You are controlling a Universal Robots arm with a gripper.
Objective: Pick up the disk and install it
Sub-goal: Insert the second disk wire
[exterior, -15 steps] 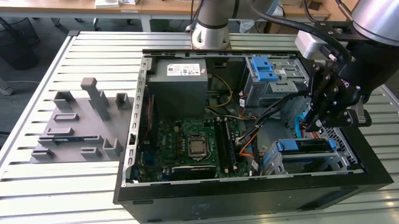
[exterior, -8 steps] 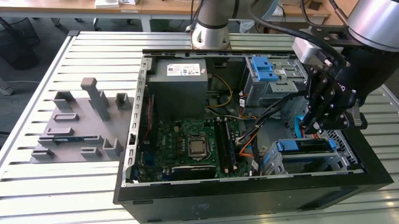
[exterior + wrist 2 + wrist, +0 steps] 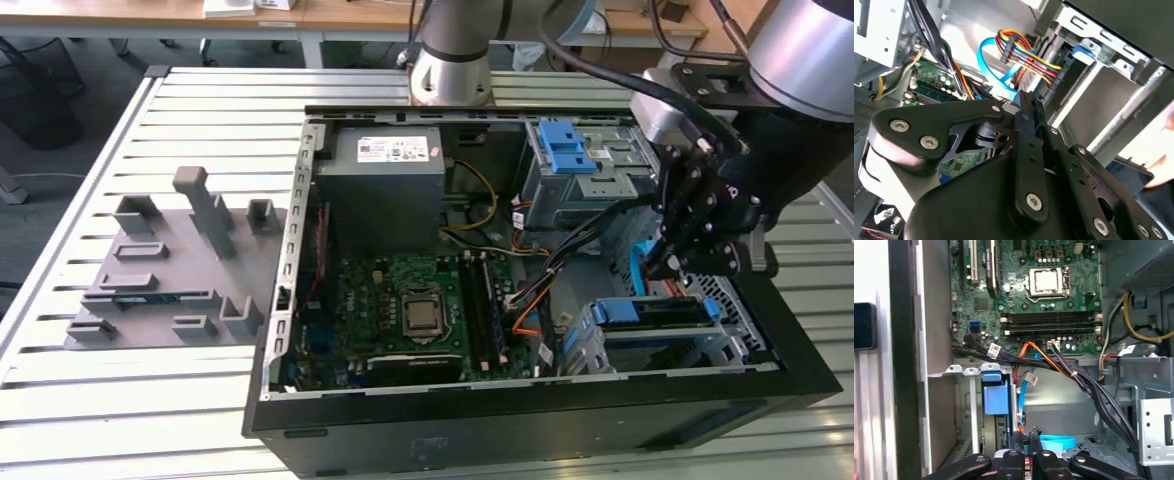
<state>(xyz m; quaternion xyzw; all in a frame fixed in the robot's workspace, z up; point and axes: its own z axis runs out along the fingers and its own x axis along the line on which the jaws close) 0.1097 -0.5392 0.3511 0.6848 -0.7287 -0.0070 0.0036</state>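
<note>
Exterior view: gripper [image 3: 697, 262] inside the open computer case [image 3: 534, 430], above the blue-railed disk [image 3: 650, 314]; finger state cannot be told.

Motherboard [image 3: 1039, 295] above a black cable bundle [image 3: 1079, 380] — blue latch [image 3: 995, 395] on the drive cage [image 3: 966, 410], gripper [image 3: 1026, 442] fingertips close together beside a blue cable [image 3: 1056, 442].

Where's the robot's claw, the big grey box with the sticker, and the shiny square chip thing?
gripper [image 3: 690, 262], exterior view, between its fingertips.
grey box [image 3: 380, 195], exterior view, its side face.
square chip socket [image 3: 1045, 281], first wrist view, its metal centre.
</note>
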